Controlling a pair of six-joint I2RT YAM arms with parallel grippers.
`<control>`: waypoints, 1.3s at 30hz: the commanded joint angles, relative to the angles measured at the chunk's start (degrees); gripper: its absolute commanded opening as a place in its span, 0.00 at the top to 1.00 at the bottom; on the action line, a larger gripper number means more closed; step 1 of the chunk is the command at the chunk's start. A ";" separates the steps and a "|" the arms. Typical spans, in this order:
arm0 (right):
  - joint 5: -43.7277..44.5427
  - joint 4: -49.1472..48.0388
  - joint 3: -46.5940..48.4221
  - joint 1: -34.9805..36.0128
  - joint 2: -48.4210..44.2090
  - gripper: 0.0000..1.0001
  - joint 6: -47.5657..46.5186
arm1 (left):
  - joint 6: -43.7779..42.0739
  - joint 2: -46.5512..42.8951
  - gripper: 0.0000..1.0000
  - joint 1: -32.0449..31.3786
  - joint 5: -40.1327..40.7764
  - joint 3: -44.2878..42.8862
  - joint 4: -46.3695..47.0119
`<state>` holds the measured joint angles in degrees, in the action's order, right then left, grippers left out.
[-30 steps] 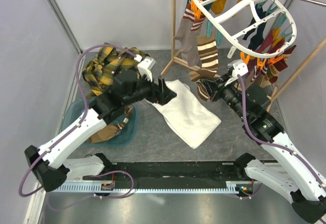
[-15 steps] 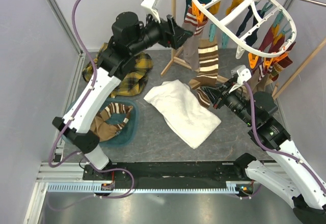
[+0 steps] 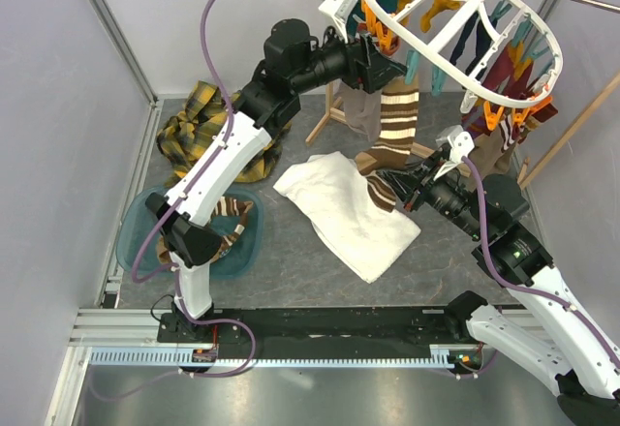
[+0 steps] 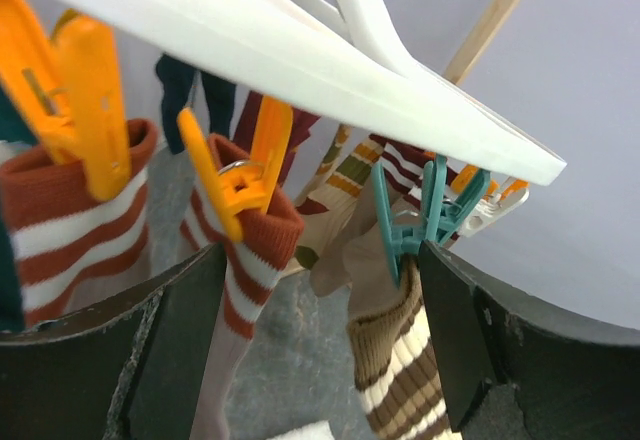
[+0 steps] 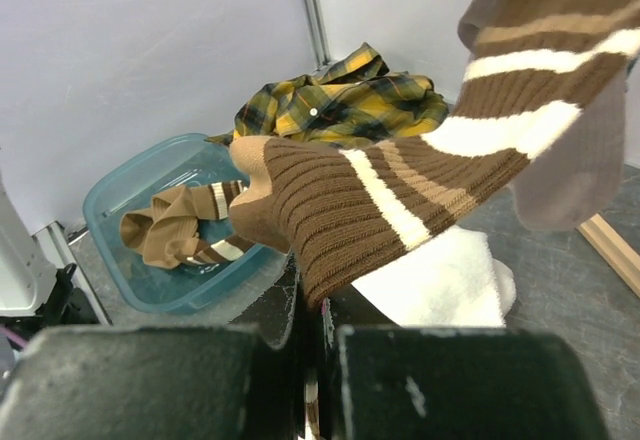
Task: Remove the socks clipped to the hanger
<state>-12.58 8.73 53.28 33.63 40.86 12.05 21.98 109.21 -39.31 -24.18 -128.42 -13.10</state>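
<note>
The right pincer (image 3: pixel 409 191) pinches the heel area of a striped sock (image 3: pixel 395 121) hanging from the hanger (image 4: pixel 300 70); the left pincer (image 4: pixel 320 338), wide open and empty, should squeeze its teal clip (image 4: pixel 425 215) before any downward pull

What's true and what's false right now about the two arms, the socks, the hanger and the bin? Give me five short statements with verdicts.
1. The right arm's jaws are shut on the heel area of a brown-and-cream striped sock. True.
2. The left arm's jaws are clamped on a teal clip. False: they stand open just under the hanger and grip nothing.
3. The teal bin is empty. False: a tan striped sock lies in it.
4. The white towel lies on the table between the two arms. True.
5. The plaid shirt hangs from the hanger. False: it is heaped on the table beside the bin.
</note>
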 commanded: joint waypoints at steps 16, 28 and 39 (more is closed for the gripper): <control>-3.42 0.58 2.36 0.03 -0.08 0.99 -0.71 | 1.31 2.76 0.17 -3.93 0.98 -5.35 8.88; -2.37 1.20 2.09 -0.05 -0.61 1.00 -0.81 | 0.01 -1.62 0.16 -4.55 3.87 0.17 8.70; -2.63 1.55 2.53 0.04 -0.43 0.97 0.16 | -2.29 -17.98 0.07 -4.72 12.68 17.59 11.35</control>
<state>-14.98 11.66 53.41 33.63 40.91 11.81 21.76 97.01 -43.75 -14.48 -111.33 -5.76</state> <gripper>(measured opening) 0.022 0.927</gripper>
